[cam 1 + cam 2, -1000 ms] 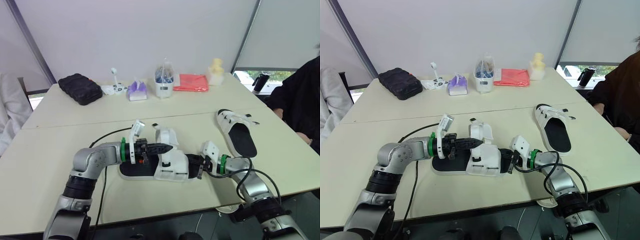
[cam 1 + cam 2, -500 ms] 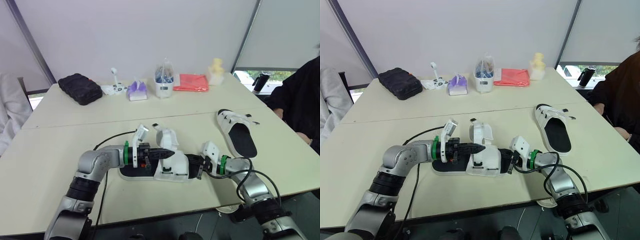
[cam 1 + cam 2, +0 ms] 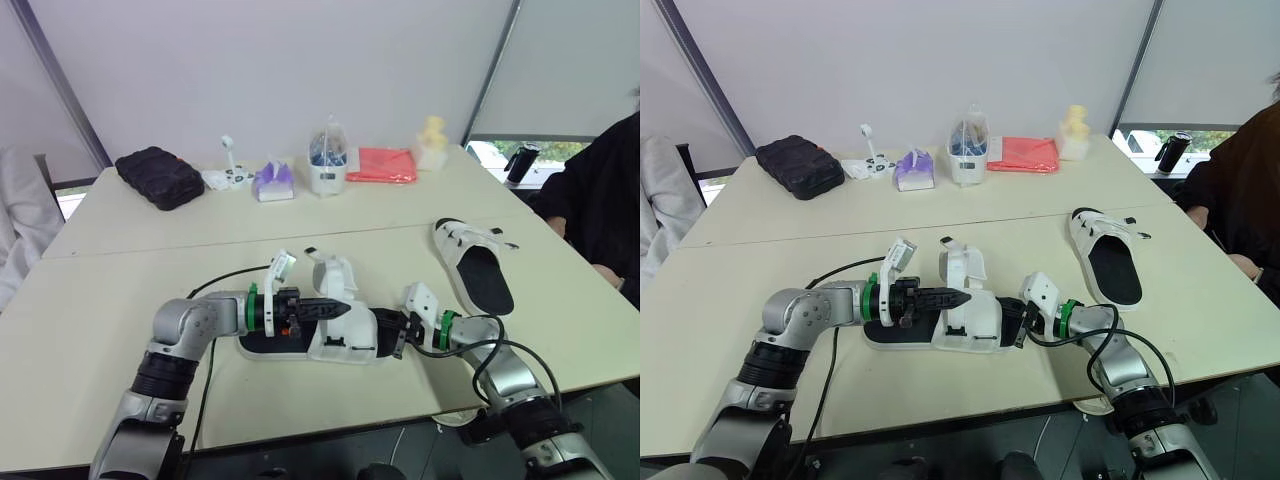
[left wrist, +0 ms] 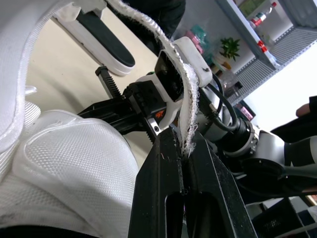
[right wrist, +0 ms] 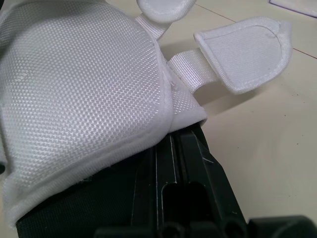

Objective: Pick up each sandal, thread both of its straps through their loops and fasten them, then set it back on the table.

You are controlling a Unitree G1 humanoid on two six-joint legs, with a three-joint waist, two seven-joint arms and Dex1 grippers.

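since a second ago the left hand (image 3: 338,308) has slid a little further over the near sandal (image 3: 345,340), toward its white upper; the sandal itself has hardly shifted. it lies near the front edge of the counter (image 3: 100,330), about midway along it. the left hand is clenched on the tip of one strap (image 4: 184,114), which rises from the pinch still unthreaded. a second strap (image 5: 247,54) lies loose on the counter beside the upper. the right hand (image 3: 400,333) sits against the sandal's other end, tucked under the upper; whether it grasps anything cannot be told. judged from this, the first sandal is mid-threading with nothing fastened yet. the second sandal (image 3: 478,265) rests near the right edge, seemingly untouched. the loops show as dark slots along the upper's near side, and the far sandal's straps are too small to read.
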